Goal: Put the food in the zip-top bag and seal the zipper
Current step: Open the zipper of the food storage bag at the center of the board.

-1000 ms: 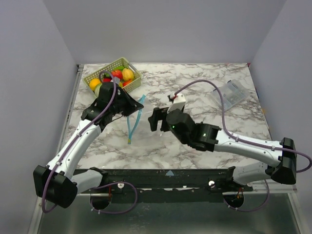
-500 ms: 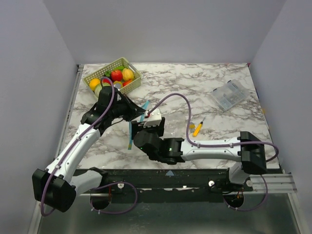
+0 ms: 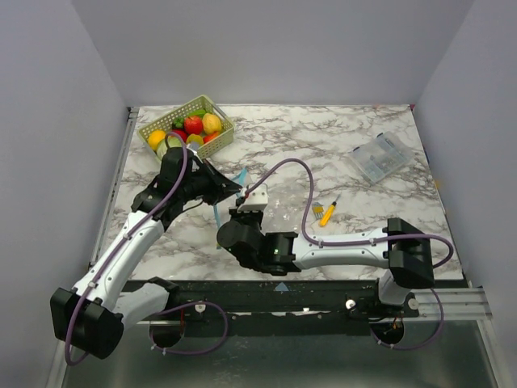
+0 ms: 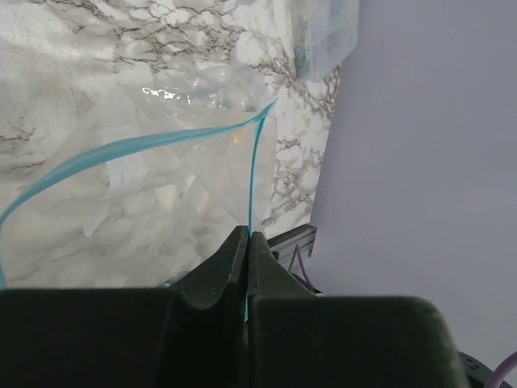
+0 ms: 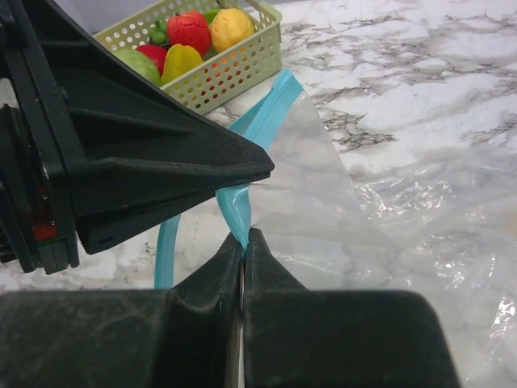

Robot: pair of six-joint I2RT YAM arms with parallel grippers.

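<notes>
The food point(image 3: 192, 127) lies in the green basket point(image 3: 220, 121) at the back left, and shows again as red, yellow and green pieces point(image 5: 190, 31) in the right wrist view. The clear zip-top bag point(image 3: 279, 212) lies on the marble between the arms. Its zipper point(image 4: 121, 148) is a light-blue strip along the mouth. My left gripper point(image 4: 247, 234) is shut on one edge of that zipper, lifting it. My right gripper point(image 5: 244, 234) is shut on the zipper point(image 5: 242, 206) just below the left gripper's tip point(image 5: 268, 171). From above, the left gripper point(image 3: 237, 187) and right gripper point(image 3: 234, 205) meet at the bag's mouth.
A yellow stick with a black tip point(image 3: 327, 213) lies on the marble right of the bag. A clear plastic box point(image 3: 377, 157) sits at the far right. Grey walls close in the table on three sides.
The right arm swung left from the table's middle to the bag's mouth, and its open jaws shut on the blue strip. The yellow stick came into view. The left gripper kept its hold.
</notes>
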